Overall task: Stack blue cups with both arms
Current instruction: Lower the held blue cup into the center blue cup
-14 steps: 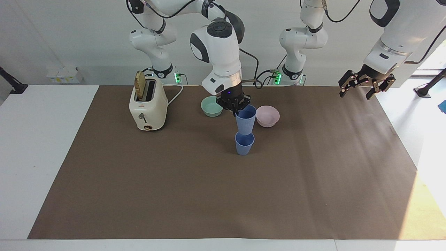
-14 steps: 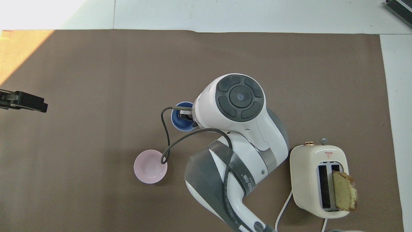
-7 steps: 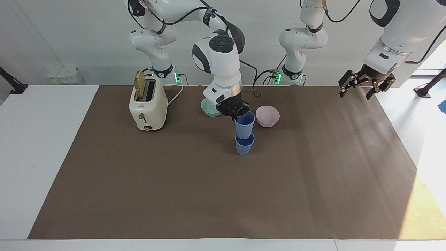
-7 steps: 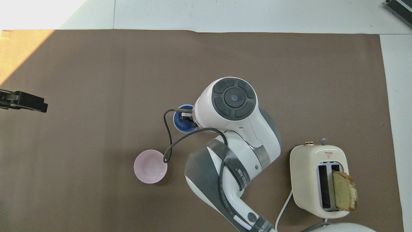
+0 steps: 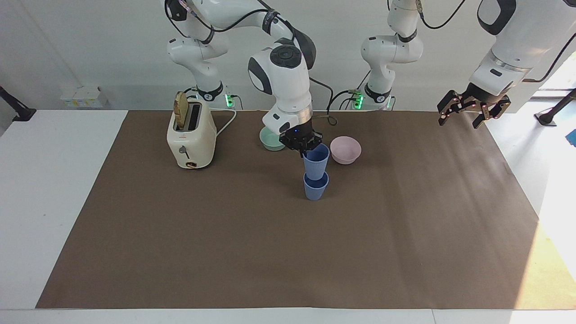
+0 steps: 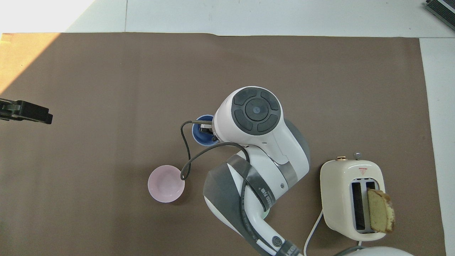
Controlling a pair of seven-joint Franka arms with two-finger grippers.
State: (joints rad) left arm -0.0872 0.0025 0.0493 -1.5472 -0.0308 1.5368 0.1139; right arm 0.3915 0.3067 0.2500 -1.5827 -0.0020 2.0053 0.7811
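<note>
Right pincer [image 5: 306, 149] clamped on rim of upper blue cup [image 5: 316, 163], held upright just above lower blue cup [image 5: 315, 188] near middle of bench [image 5: 135, 252]. Left pincer [image 5: 468, 111] spread wide, empty, waiting over bench edge at left arm's end.

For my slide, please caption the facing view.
Right gripper lowers upper blue cup toward lower blue cup.
</note>
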